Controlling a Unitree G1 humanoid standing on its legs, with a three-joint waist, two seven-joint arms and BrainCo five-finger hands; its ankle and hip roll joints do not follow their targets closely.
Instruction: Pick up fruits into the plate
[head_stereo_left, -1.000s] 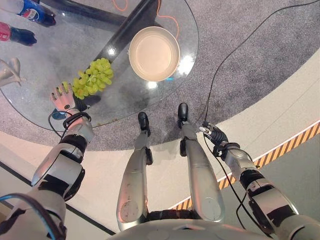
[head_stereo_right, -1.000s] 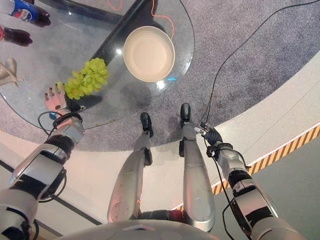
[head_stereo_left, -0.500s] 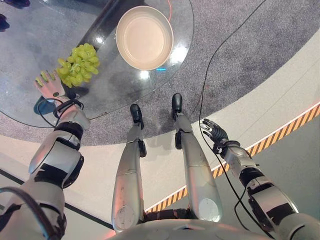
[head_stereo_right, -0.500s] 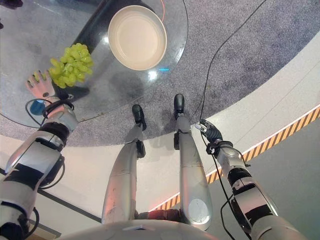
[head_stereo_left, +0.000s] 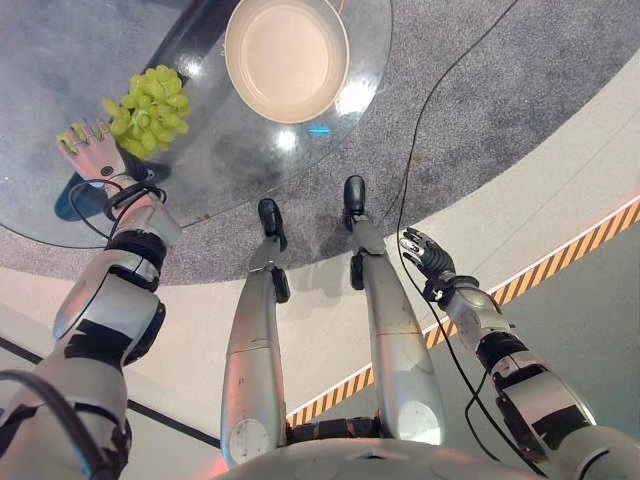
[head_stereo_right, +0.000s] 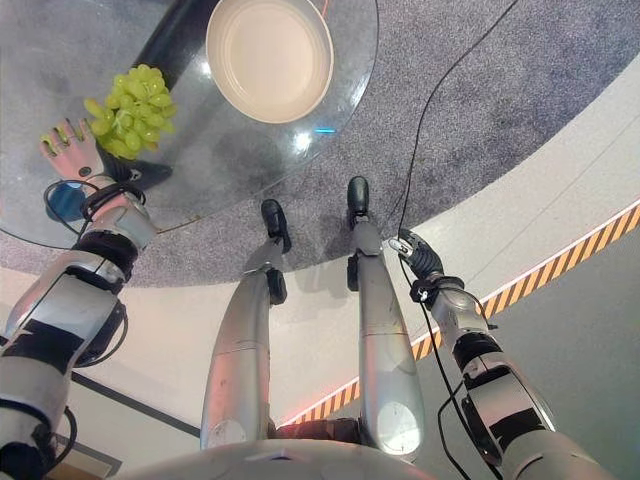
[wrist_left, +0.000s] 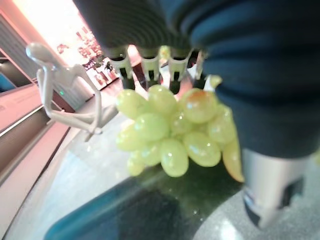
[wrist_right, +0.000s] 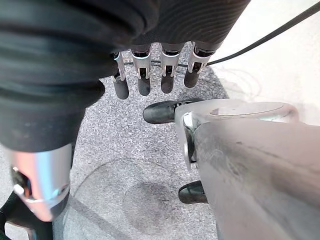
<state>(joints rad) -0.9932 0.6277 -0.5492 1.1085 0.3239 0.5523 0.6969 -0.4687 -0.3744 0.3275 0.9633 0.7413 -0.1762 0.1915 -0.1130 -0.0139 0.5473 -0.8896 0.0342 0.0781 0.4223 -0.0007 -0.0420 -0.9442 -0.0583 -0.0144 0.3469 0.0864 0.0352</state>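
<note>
A bunch of green grapes lies on the round glass table, near the edge closest to me. A little right of it stands an empty cream plate. My left hand rests over the table just left of the bunch, fingers straight and spread, holding nothing. In the left wrist view the grapes sit right under its fingers. My right hand hangs low beside the table's near right edge, off the table, with relaxed fingers and nothing in it.
A white figurine stands on the table beyond the grapes. Grey carpet surrounds the table, bordered by pale floor with an orange-and-black striped line at the right.
The camera has shifted, so the table and plate sit higher in the picture and the bottles have left it. My left hand stays beside the grapes; the right hand still hangs.
</note>
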